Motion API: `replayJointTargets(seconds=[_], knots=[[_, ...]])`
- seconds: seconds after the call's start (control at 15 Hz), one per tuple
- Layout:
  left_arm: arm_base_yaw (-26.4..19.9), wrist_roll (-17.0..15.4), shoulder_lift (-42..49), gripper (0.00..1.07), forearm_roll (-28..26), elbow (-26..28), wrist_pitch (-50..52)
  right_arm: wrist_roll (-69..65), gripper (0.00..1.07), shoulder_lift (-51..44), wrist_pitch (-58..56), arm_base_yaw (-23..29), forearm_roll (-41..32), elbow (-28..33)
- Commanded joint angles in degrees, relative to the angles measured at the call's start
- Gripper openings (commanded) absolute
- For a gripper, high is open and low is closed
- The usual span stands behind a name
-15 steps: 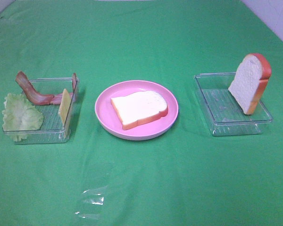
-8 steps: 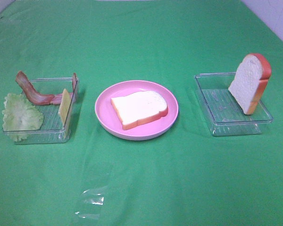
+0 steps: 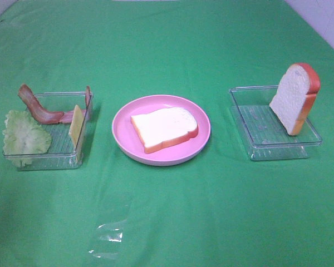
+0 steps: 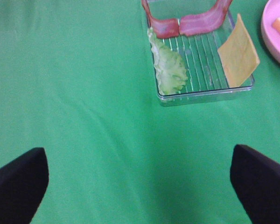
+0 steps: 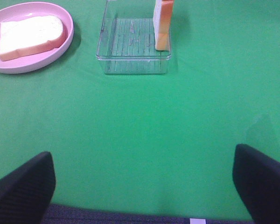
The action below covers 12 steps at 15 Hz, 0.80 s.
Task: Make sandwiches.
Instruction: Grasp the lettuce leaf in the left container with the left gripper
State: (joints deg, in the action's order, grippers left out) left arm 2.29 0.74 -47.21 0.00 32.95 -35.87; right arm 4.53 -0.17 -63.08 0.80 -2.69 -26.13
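Flat white bread slice [image 3: 164, 129] with an orange-brown crust lies on smooth round pink plate [image 3: 122, 142]. Second slice [image 3: 295, 97] leans upright in ribbed clear right tray [image 3: 278, 151]. Left tray [image 3: 50, 161] holds crinkly lettuce [image 3: 23, 136], wavy bacon [image 3: 39, 108] and square cheese [image 3: 76, 125]. Left gripper [image 4: 140, 182] and right gripper [image 5: 143, 184] have jaws spread wide, empty, over green cloth [image 3: 211, 222].

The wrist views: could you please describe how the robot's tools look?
Only finger ends show. The left tool has plain matte black fingers, broad with blunt corners. The right tool matches, its fingers plain and smooth too. No cables or markings are visible; the high camera shows neither arm.
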Motion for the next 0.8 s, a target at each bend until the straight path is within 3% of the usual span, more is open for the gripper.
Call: replayJointTargets(seconds=[0.07, 0.53, 0.8], knots=[[-0.2, 0.2, -8.9, 0.98, 0.0, 2.8, 2.6, 0.5, 0.99, -1.8, 0.2, -0.1, -0.1, 0.2], [-0.2, -0.1, -40.5, 0.98, -3.2, 23.8, 1.5, 0.5, 0.99, -1.8, 0.2, -0.1, -0.1, 0.2], [-0.2, -0.1, -52.4, 0.98, -12.3, 34.5, -3.5, 0.5, 0.99, -1.8, 0.2, -0.1, -0.1, 0.2]])
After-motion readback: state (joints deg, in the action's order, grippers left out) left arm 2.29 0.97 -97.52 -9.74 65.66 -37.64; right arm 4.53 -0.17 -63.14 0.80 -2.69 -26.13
